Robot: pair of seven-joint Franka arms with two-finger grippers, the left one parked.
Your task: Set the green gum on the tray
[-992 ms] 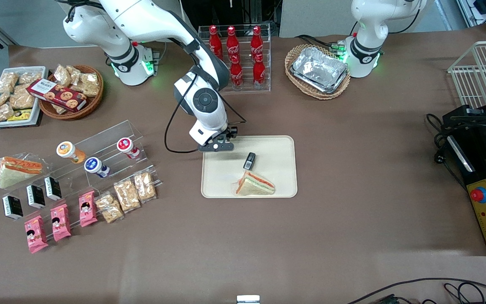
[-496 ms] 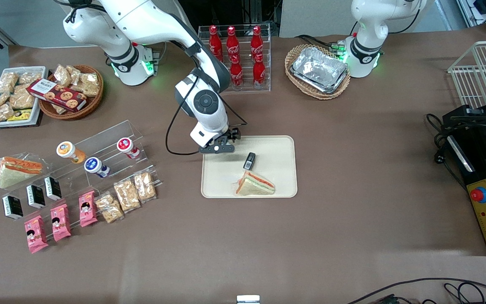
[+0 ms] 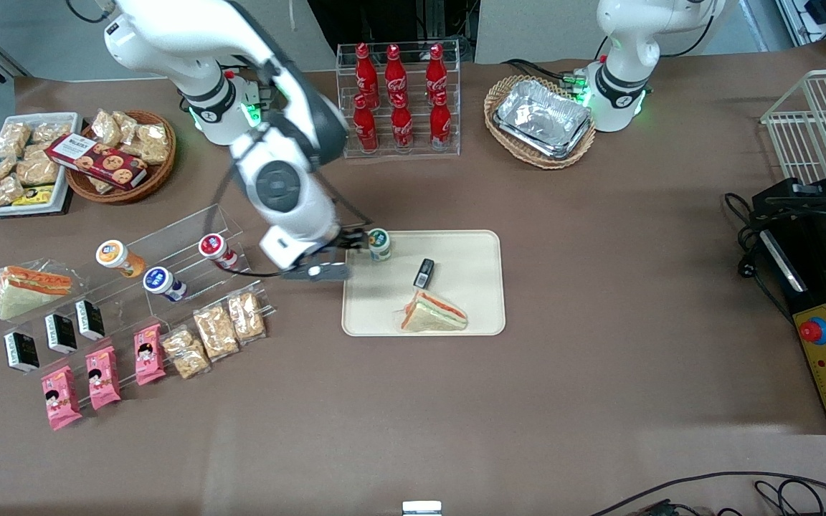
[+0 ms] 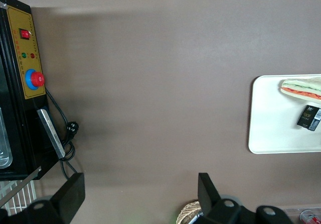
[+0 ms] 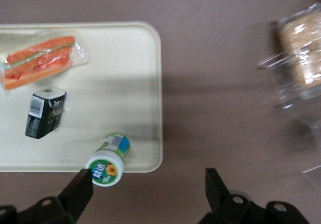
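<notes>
Green gum (image 3: 379, 244) is standing upright on tray (image 3: 470, 315), frame centre; end effector (image 3: 321, 266) is hanging released just beside it, so placement looks done

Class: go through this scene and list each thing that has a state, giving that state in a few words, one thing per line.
green gum: upright on the tray, near its rim, released.
tray: holds gum, sandwich and black pack.
pincer: open, empty, beside the tray toward the working arm's end.
sandwich: wrapped, lying flat on the tray.
black pack: lying on the tray.
</notes>
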